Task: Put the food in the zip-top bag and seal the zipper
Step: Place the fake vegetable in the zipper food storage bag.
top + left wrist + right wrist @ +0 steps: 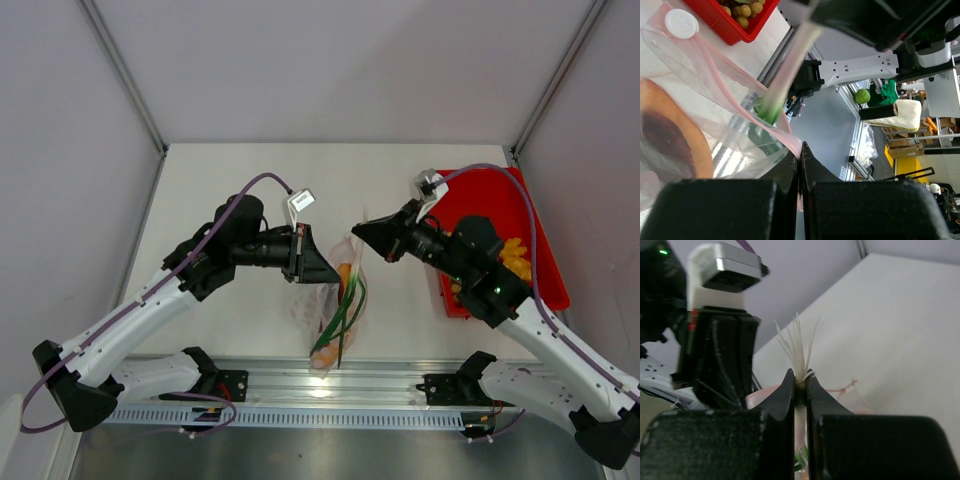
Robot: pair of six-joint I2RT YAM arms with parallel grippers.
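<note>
Pinching the pale root end of the green onion (799, 352), the right gripper (800, 384) had its two black fingers pressed together on the stalk, the stringy white roots fanning above them. The left gripper (800, 152) was likewise clamped, on the mouth edge of the zip-top bag (305, 305), just where the pink zipper (790, 134) met its fingertips.

In the overhead view the bag lay at lower centre of the frame, between the two arms, below and slightly left of the right gripper. The onion's long axis ran from that gripper down toward the bottom edge, its green leaves already inside the bag and its white end above the mouth. The right arm held it; the left arm was nearer the bag's opening. As a judgement, the next move depended on sliding the onion along its own length, deeper into the bag, before letting go.

The bag was thin, clear and floppy, creased and glossy, with faint pinkish print. An orange melon slice (675, 135), smooth with a darker centre, sat inside it. The onion looked slender and flexible. On the red tray (480, 195), a hard rectangular dish at right, yellow pieces (512, 258) and small round olive grapes (745, 9) were not yet bagged.
</note>
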